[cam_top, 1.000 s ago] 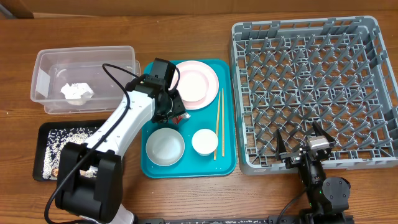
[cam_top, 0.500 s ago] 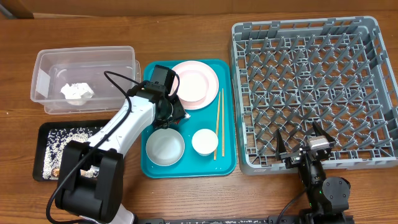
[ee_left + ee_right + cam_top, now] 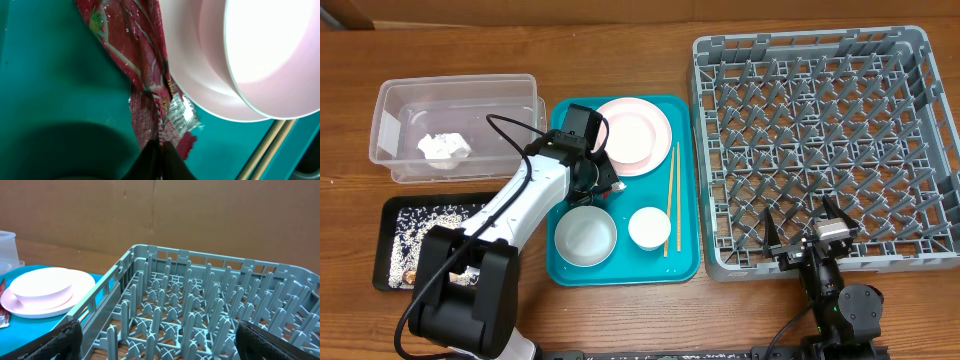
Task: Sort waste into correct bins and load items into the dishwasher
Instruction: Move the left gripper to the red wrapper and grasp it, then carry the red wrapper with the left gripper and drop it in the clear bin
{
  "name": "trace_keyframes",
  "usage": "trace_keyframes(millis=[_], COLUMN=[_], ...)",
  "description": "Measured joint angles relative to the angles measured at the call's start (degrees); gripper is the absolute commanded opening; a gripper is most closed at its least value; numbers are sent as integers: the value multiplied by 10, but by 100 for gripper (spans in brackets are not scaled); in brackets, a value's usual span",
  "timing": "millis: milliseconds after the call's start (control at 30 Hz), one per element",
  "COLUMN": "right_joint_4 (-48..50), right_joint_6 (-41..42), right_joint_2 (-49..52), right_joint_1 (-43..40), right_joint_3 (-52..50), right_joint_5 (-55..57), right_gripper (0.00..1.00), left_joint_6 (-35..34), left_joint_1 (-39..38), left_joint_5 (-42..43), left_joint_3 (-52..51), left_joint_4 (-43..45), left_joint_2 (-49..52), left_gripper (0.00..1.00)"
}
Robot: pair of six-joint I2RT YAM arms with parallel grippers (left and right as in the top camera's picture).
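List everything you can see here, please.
table: one, brown wood, underneath
dish rack: one, grey, right
teal tray: one, teal, centre
plate: one, pale pink, tray's far end
white dish: one, white, on the plate
bowl: one, pale, tray's near left
cup: one, white, beside the bowl
chopsticks: one pair, wooden, tray's right side
red wrapper: one, red, tray, beside plate
clear tub: one, clear, far left
napkin: one, white, in the tub
black tray: one, black, near left
rice scraps: many, white, in black tray
left gripper: one, black, shut on red wrapper
right gripper: one, black, open, beside rack
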Motion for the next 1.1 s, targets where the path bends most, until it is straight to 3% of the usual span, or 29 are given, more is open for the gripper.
trace_keyframes(millis=[467,667,867,1100], right_joint_4=[0,0,0,0], right_joint_6=[0,0,0,0], right_joint_2=[0,0,0,0], right_joint_1=[0,0,0,0], right_joint_3=[0,0,0,0], right_joint_5=[0,0,0,0], right_gripper=[100,100,100,100], left_joint_6=[4,32,56,63], left_joint_1=[0,9,62,160], left_joint_5=[5,13,17,17], left_joint_3=[3,79,187,219], left_joint_4=[2,-50,-90,-103], left_joint_2=[0,-4,-39,-52], left_gripper=[4,4,4,4])
